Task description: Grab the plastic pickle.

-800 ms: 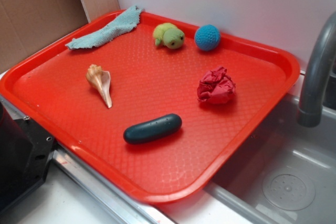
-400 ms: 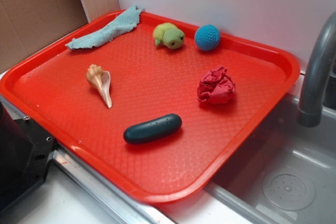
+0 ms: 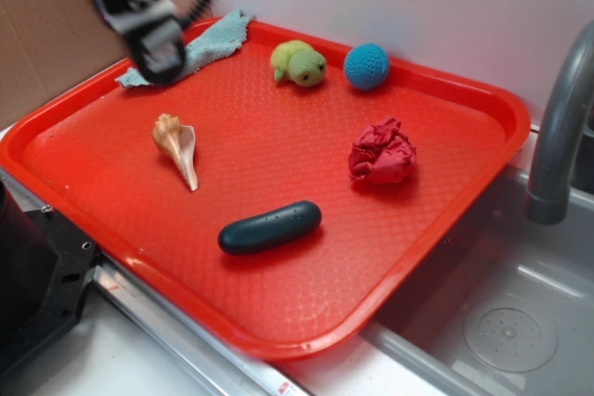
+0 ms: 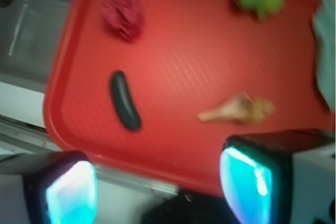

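The plastic pickle (image 3: 270,227) lies on the red tray (image 3: 464,99), near its front edge, just beside the seashell (image 3: 176,147). The gripper (image 3: 156,60) hangs over the tray's far left corner, well apart from the pickle, fingers (image 4: 247,177) spread and empty.

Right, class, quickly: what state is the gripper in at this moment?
Gripper: open, holding nothing; the plastic pickle lies untouched on the red tray.
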